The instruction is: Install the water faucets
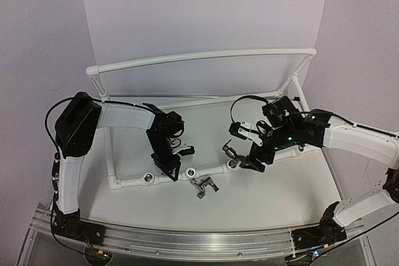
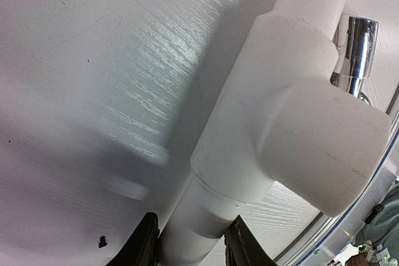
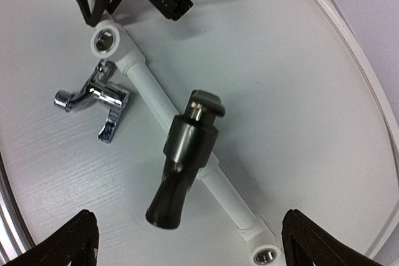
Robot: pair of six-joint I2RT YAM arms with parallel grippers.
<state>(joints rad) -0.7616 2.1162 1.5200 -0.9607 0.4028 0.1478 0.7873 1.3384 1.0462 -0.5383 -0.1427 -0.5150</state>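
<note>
Place: robot test bench, a lab I'd say.
Surround: plain lilac panels [image 1: 199, 10] along far edge and sides.
Near edge: aluminium rail [image 1: 187, 236] carrying left arm base [image 1: 67, 222] and right arm base [image 1: 329, 227].
Bench: white table [image 1: 268, 197] bearing a white pipe frame [image 1: 206, 57].

Pale lilac walls [image 1: 37, 29], white backdrop panel [image 1: 206, 10], white table [image 1: 262, 204], aluminium rail [image 1: 187, 241] along its near edge
</note>
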